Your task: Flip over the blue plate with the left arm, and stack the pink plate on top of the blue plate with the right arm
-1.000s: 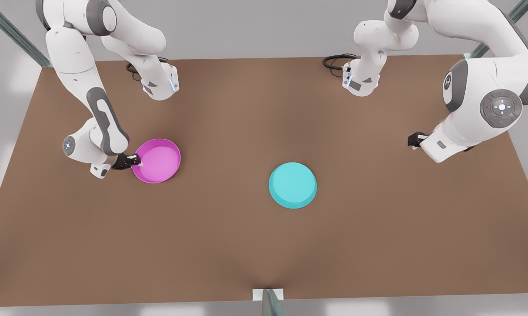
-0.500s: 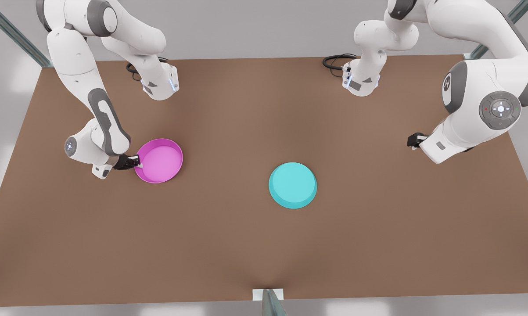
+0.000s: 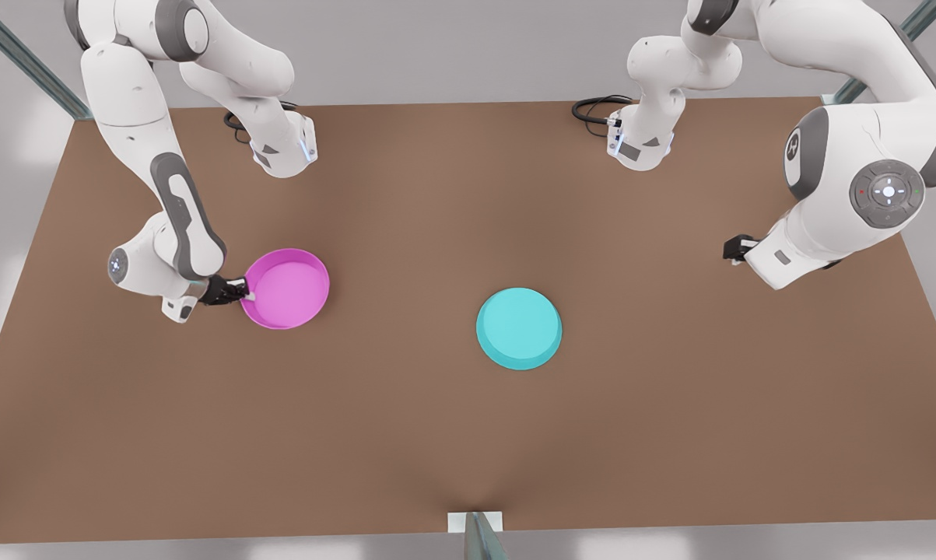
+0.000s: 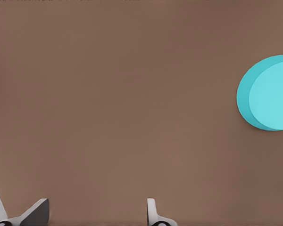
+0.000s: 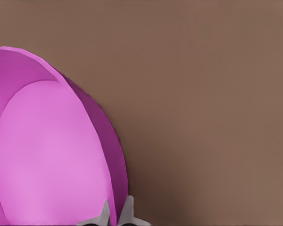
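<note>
Right gripper (image 3: pixel 243 291) pinching pink plate (image 3: pixel 289 289) rim (left gripper (image 3: pixel 730 250) waits, fingers apart)

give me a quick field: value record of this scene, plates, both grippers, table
blue plate: flat base up, alone near the table's middle
pink plate: open side up, at the front view's left, rim pinched by the right gripper
right gripper: shut on the pink plate's rim, on the side away from the blue plate
left gripper: open, holding nothing, at the front view's right, apart from the blue plate
table: brown, carries both plates
stack: not yet made, plates apart
</note>
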